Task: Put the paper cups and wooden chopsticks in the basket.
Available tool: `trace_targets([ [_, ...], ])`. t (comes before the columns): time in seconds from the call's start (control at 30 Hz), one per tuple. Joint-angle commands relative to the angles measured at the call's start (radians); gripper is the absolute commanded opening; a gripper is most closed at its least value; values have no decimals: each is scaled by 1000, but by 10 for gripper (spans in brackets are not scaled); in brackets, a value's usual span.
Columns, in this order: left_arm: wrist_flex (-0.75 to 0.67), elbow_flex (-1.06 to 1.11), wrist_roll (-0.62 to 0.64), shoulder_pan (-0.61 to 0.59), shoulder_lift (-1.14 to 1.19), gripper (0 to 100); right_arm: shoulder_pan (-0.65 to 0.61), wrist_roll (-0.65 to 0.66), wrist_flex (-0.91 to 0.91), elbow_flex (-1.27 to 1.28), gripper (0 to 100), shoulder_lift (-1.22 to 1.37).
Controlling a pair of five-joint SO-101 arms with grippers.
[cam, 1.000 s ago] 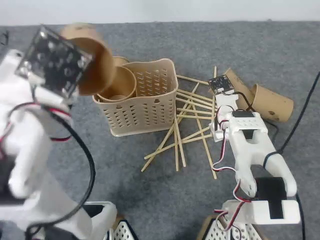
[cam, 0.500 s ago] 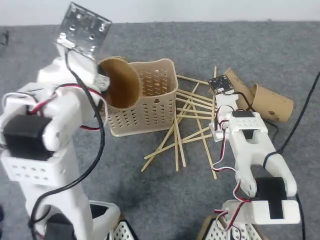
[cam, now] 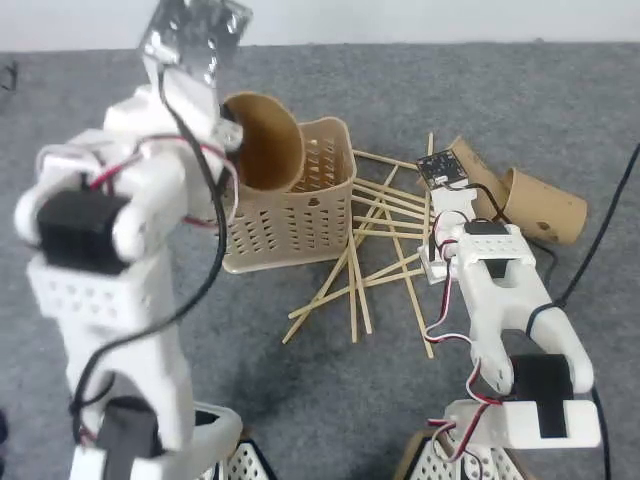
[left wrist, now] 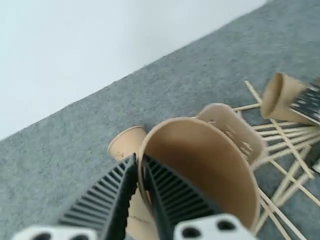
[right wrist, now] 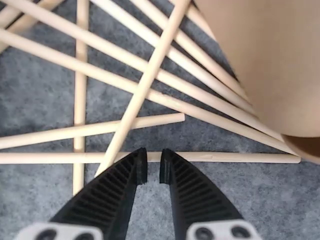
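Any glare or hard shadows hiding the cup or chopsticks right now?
High view: even light, only a soft shadow at the foot of the basket; the paper cup held over it is glare-free. Right wrist view: chopsticks cast faint shadows on the carpet, nothing hidden. Left wrist view: cup interior evenly lit, wall behind bright.

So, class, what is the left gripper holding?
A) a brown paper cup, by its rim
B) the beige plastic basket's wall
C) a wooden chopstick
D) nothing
A: the left gripper is shut on the rim of the brown paper cup, tilted above the beige plastic basket.
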Motion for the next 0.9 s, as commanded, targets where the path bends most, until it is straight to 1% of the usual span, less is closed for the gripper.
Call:
trace_targets([
  [0.0,-63,-27,11,-25,48,9,-25,11,-10,8,58,-21],
  [0.17,-97,-24,14,-21,94,9,-25,11,-10,8,58,-21],
  [0.33,-95,-30,38,-25,149,9,-25,11,-10,8,58,-21],
  [0.43,-80,-36,38,-23,152,10,-25,11,-12,8,58,-21],
  [0.5,-44,-36,37,-31,160,12,-25,11,-12,8,58,-21],
  [0.6,-9,-22,32,-71,152,24,-25,11,-12,8,58,-21],
  [0.67,3,-18,14,-97,149,88,-25,11,-12,8,58,-21],
  [0.8,58,-22,-20,-153,149,295,-25,11,-12,8,58,-21],
  [0.87,55,-25,-72,-186,147,346,-25,11,-12,8,58,-21],
])
